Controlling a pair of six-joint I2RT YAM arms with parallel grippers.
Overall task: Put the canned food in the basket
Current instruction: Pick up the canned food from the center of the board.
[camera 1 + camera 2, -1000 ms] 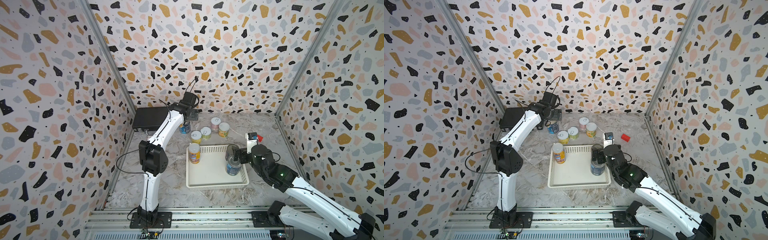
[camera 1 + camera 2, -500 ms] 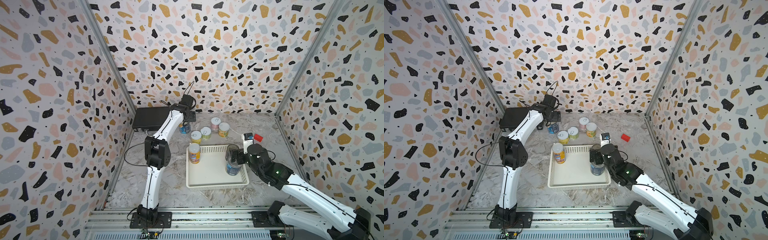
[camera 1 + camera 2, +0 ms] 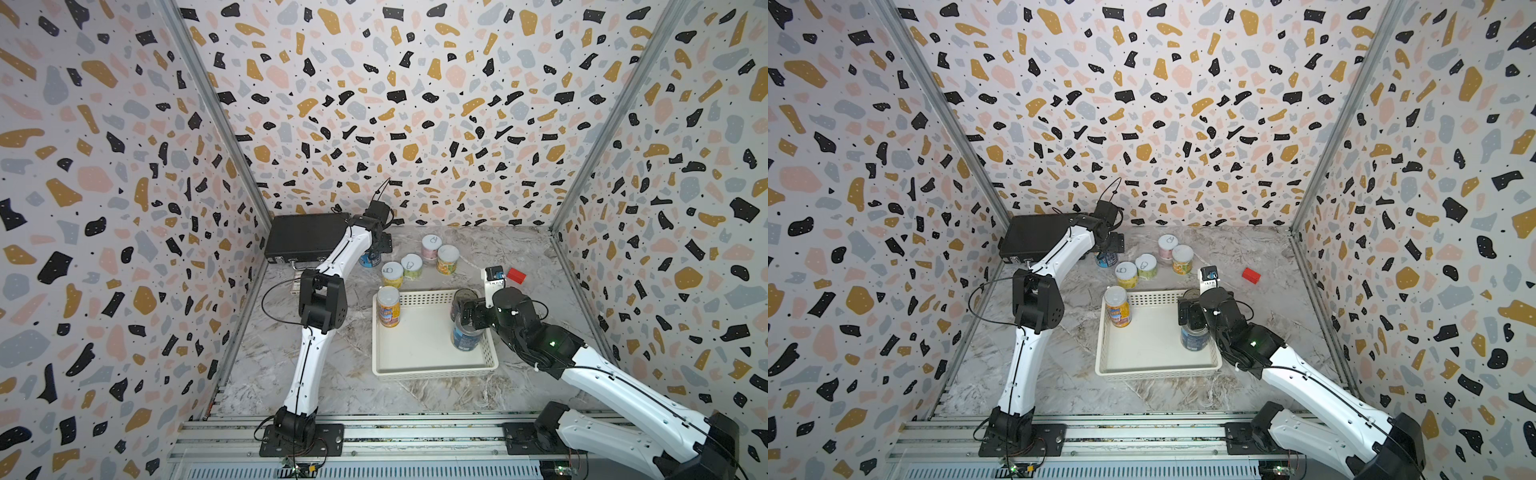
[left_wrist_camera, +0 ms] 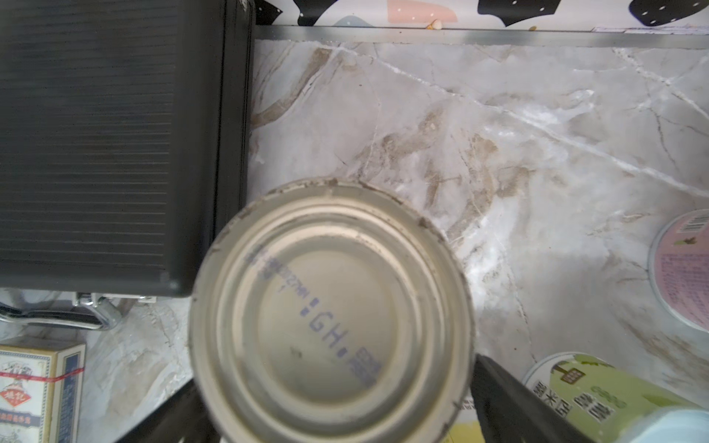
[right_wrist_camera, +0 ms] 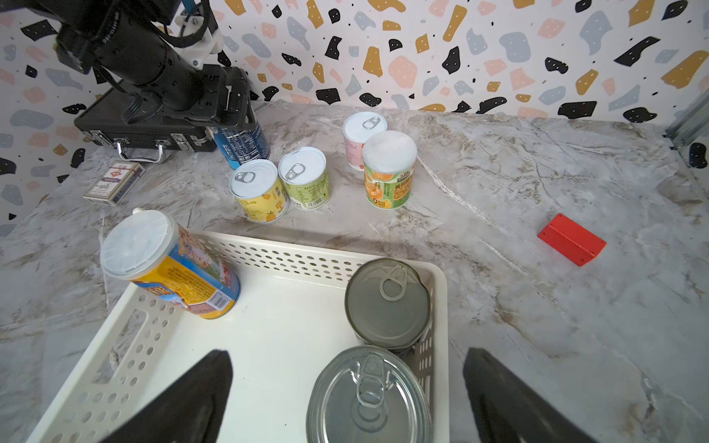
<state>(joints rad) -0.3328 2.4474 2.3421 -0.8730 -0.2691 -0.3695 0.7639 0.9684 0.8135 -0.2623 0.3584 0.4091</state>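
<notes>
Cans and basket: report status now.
Left pincer open, straddling the blue can. Right pincer open above a metal-topped can standing in the basket. Three cans in, five out. Briefcase close beside the blue can.

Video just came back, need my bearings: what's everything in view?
basket: one, white, middle of the table.
cans in basket: three; orange-yellow can far-left corner, metal-topped dark can and metal-topped blue can along right wall.
cans on table: five, beyond basket; blue can, yellow can, green can, pink can, green-orange can.
briefcase: one, black, far-left corner.
card packet: one, white, beside briefcase.
block: one, red, table's right side.
left gripper: open, either side of the blue can.
right gripper: open, over the metal-topped blue can.
</notes>
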